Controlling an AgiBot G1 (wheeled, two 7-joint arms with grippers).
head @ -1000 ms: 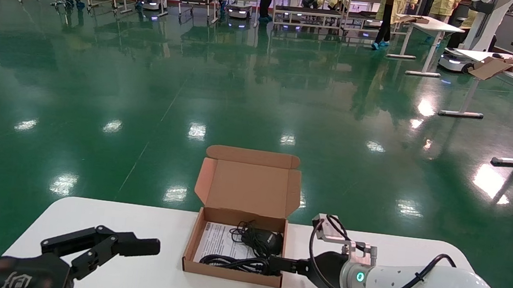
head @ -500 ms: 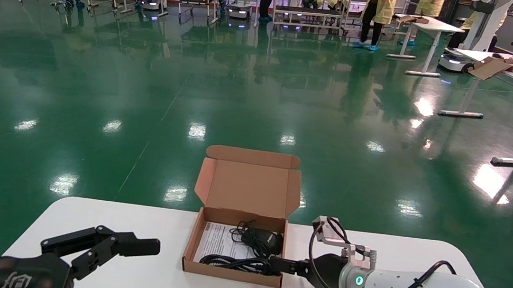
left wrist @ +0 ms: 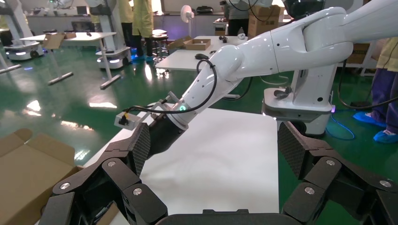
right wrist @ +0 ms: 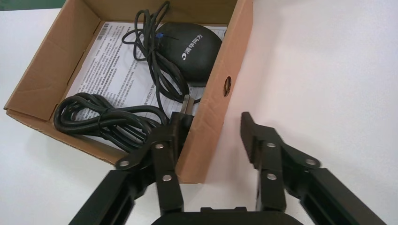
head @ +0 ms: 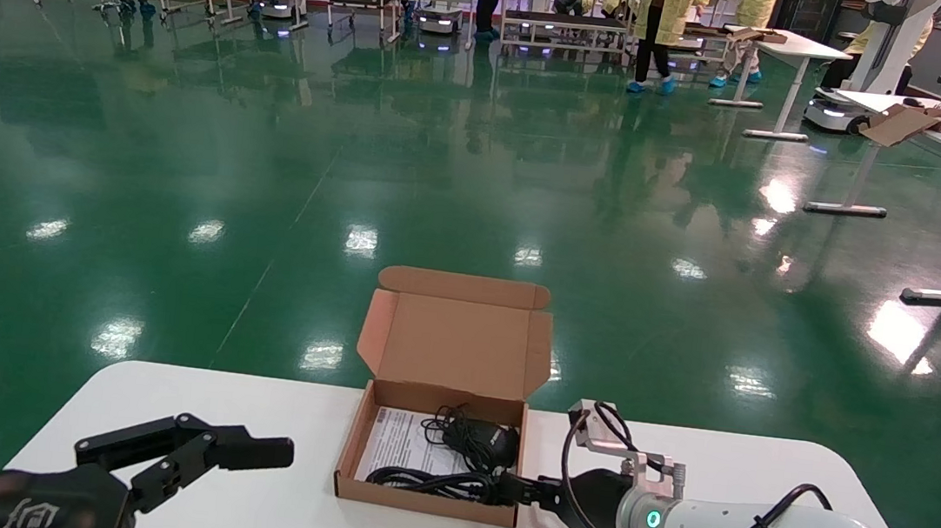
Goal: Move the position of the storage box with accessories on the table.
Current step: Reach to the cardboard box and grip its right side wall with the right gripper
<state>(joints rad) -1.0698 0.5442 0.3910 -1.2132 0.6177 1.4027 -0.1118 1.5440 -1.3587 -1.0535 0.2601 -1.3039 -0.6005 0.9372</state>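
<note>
The storage box (head: 424, 502) is a shallow brown cardboard box at the far middle of the white table (head: 246, 407), its flap lid (head: 455, 341) standing open. Inside lie black cables (head: 422, 479), a black computer mouse (head: 495, 443) and a white printed sheet (head: 397, 444). My right gripper (head: 513, 489) is open and straddles the box's right wall near the front corner. In the right wrist view (right wrist: 213, 123) one finger (right wrist: 174, 136) is inside by the cables (right wrist: 108, 123) and the other finger (right wrist: 256, 136) is outside, over the table (right wrist: 319, 70). My left gripper (head: 267, 451) is open and empty at the table's front left.
The box sits close to the table's far edge, with green floor beyond it. White tabletop lies bare to the left and right of the box. In the left wrist view the right arm (left wrist: 263, 51) reaches across the table (left wrist: 225, 154). Desks, racks and people are far off.
My right arm has shifted slightly left and its gripper has settled a little lower at the box's right wall. The box and my left arm have not moved.
</note>
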